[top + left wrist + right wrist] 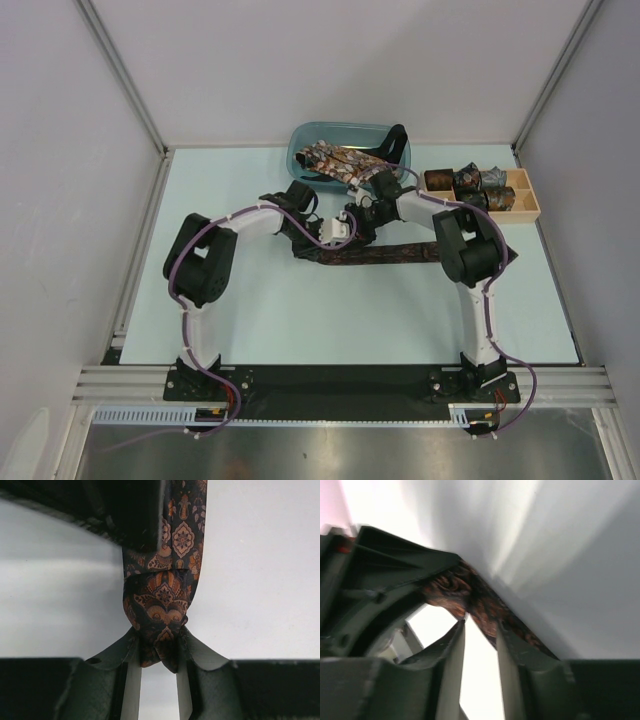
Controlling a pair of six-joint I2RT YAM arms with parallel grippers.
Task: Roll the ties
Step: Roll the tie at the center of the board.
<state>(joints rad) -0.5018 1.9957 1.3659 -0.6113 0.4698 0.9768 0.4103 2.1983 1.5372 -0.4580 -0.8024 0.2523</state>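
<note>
At the centre of the pale table [270,310], a dark brown patterned tie [395,254] lies stretched flat, its folded end pinched tight in the left gripper [159,647]. The right gripper [481,625] stands just beside it, jaws narrowly parted with the fabric across their tips; whether they grip it cannot be told. Behind, loose ties [335,160] fill a blue bin [298,150], and coiled ties [468,180] sit in a wooden tray [527,207] to the right.

Pale table [250,320] under tie [392,253], bin [293,150], tray [528,204].
</note>
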